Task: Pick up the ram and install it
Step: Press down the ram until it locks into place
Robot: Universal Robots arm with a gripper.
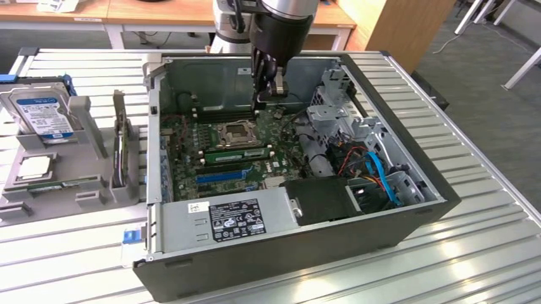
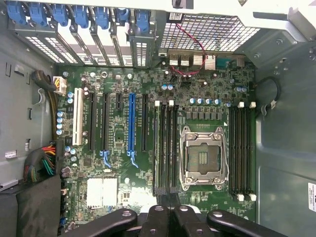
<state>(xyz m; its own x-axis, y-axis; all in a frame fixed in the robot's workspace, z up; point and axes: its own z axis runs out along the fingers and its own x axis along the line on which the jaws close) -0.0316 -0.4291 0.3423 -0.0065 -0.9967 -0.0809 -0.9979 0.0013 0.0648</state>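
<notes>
- Spare stick [image 1: 59,185], at 9 o'clock of the case [image 1: 321,247]: it lies flat in the grey holder [image 1: 93,197], below the hard drive [image 1: 47,117] and beside the expansion card [image 1: 123,149]. It looks like the task's stick, so it could be mistaken for it.
- The ram [image 1: 239,154]: this green stick stands in a slot just at 6 o'clock of the CPU socket [image 1: 234,133]. I cannot tell whether it is fully seated or its end clips are latched. If one end sits high, a push at the middle could bend it or strain the motherboard [image 1: 190,136].
- Gripper [image 1: 273,94]: its jaws are closed and nothing shows between them. It hangs inside the case at about 1 o'clock of the ram, clear of it.
- Wrist view: the closed gripper [image 2: 168,211] lines up with the slot bank [image 2: 165,148] beside the socket [image 2: 203,158].
- Risk: a small sideways error coming down would land the fingertips on the open socket, whose contacts look exposed, or on a neighbouring empty slot.
- Risk: closed fingers make a narrow pressing point that could slip off the stick's thin top edge.
- Blue cables [image 1: 382,180], at 4 o'clock of the ram: they loop near the drive cage, well apart from the gripper. A wide swing out of the case could snag them.
</notes>
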